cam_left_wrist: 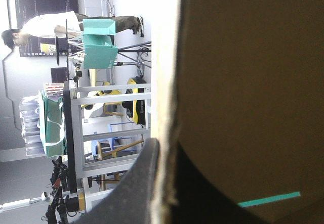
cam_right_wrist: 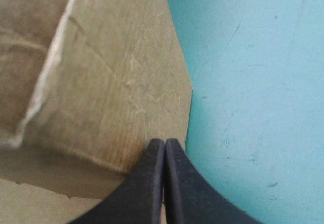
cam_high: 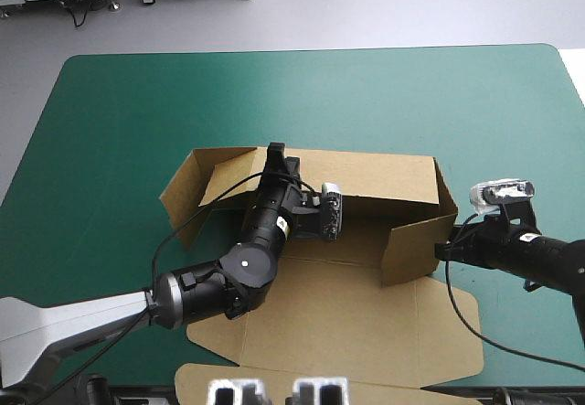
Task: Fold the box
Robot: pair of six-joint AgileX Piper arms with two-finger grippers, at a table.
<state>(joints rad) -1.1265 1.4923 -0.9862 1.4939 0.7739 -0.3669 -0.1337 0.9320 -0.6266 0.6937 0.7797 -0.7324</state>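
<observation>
Lid panel of the box (cam_high: 347, 332) is nearest, lying flat toward the near edge of the desk (cam_high: 119, 131). Desk has the teal-green cover; the box sits around its middle. Brown board, half formed: back wall up, left end flap up and splayed outward, right end wall up with its flap turned in toward the middle. Left arm reaches across the flat base to the back wall. Left hand (cam_high: 279, 156) is clamped on that wall's top edge, left of its middle; the left wrist view shows the board edge running between its fingers (cam_left_wrist: 136, 183). Right hand (cam_high: 441, 251) is at the outer edge of the right flap, its fingers (cam_right_wrist: 147, 183) pressed together into one point, tip at the board. No board is pinched there.
</observation>
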